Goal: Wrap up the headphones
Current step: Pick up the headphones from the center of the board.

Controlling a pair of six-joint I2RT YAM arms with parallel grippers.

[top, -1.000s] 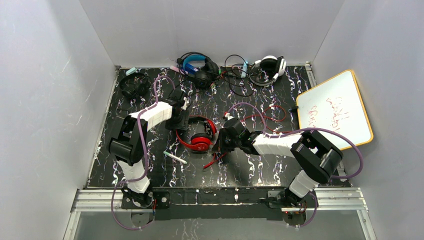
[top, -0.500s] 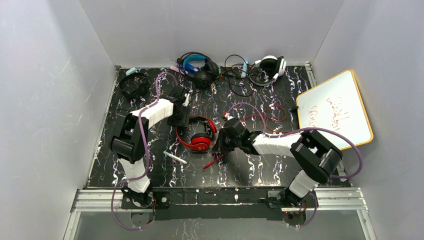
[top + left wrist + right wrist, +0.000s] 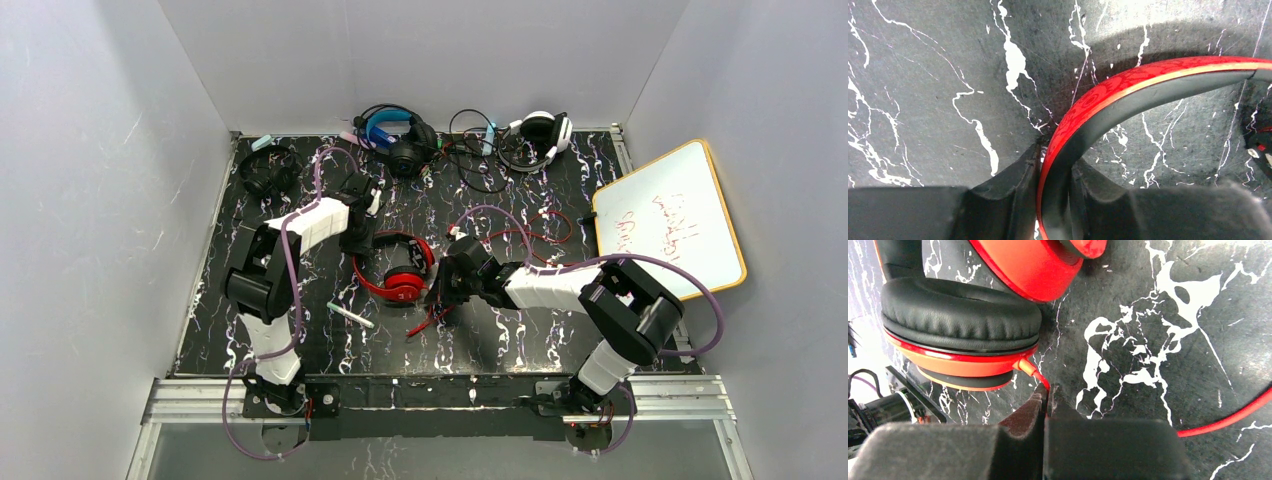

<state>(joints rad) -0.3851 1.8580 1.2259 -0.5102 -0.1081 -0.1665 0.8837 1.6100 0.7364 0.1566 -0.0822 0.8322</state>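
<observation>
- Where the black, white-veined marbled tabletop (image 3: 520,340) bears the whole lot, the glossy red over-ear headphones (image 3: 400,272) lie near its middle, between the two arms, with the headband arched toward the left arm.
- Left gripper (image 3: 1053,172): jaws drawn in on the patterned red headband (image 3: 1128,82). One black finger (image 3: 1013,190) lies against the outer red face and the other against the dark inner face, so the band is grasped on its left side.
- Right gripper (image 3: 1045,392): clenched, jaws pressed together on the thin red cable (image 3: 1228,415) just below the black-cushioned red earcup (image 3: 958,315). The cable comes out at the gripper's right side and runs off across the tabletop.
- Black headphones with a blue headband (image 3: 395,135): at the far edge, near the centre, with loose black cables beside them.
- White-and-black headphones (image 3: 540,130): far edge, right of the blue-banded pair.
- All-black headphones (image 3: 268,170): far left corner.
- White pen (image 3: 350,315): flat on the tabletop, near and left of the red pair.
- Wood-framed whiteboard with red writing (image 3: 668,218): at the table's right edge.
</observation>
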